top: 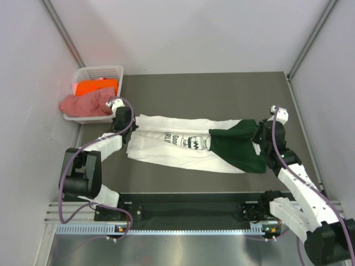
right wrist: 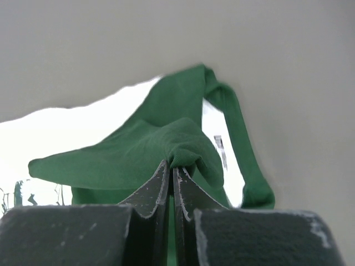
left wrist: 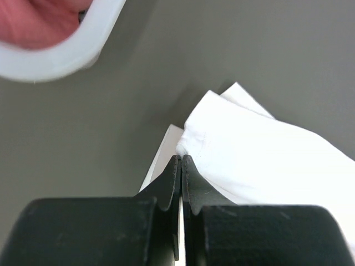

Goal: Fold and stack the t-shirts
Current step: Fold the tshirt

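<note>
- Top external, nearest to me: the left gripper sat at the white left end of the white and green t-shirt.
- On the left wrist view its fingers were pressed together with a sliver of white cloth in the slit, so I read them as pinching that edge.
- The right gripper sat at the shirt's dark green right end. On the right wrist view its fingers were clamped on a bunched fold of green fabric.
- Between the two grippers the shirt lay stretched sideways across the middle of the grey table. Its black print faced up and the green part lay over the white at the right.
- Farthest off, in the far left corner, I saw the white basket. It held an orange t-shirt and a pink t-shirt, the pink one spilling over its near rim.
</note>
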